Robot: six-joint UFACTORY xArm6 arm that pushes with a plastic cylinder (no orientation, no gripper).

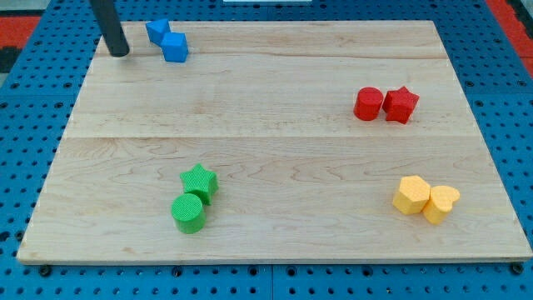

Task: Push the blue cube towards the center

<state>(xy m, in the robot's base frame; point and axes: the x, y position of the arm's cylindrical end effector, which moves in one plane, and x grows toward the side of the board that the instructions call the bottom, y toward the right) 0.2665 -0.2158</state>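
The blue cube (176,47) sits near the view's top left of the wooden board (275,142), touching a second blue block (157,32) just above and left of it. My tip (120,53) rests on the board to the left of the blue cube, a short gap away, at about the same height in the view. The dark rod rises from it toward the view's top.
A red cylinder (368,103) and a red star (400,104) sit together at the right. A green star (200,182) and a green cylinder (188,213) sit at the bottom left of centre. Two yellow blocks (412,195) (440,203) sit at the bottom right.
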